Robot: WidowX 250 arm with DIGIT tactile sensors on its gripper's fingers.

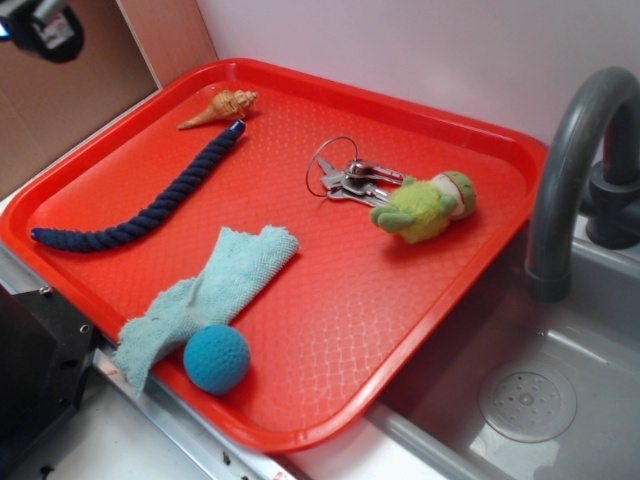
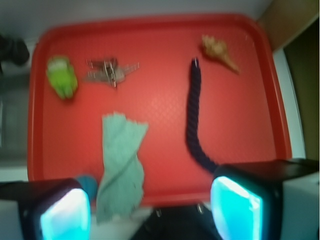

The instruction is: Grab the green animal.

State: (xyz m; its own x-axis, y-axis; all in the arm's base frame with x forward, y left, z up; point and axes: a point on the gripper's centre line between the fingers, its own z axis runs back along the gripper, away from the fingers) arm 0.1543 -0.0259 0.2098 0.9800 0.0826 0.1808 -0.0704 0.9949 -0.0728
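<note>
Lime-green and fuzzy, the green animal lies on its side near the far right edge of the red tray, just beside the keys. The fingers stand wide apart, gripping nothing, high above the opposite side of the tray. In the wrist view the toy sits far up-left, its long axis roughly at right angles to the line between the fingers

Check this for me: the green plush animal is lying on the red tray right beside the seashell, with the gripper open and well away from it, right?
Not quite. The green animal lies beside the keys, not the seashell, which sits across the red tray. The exterior view shows it. The gripper is open and away.
</note>
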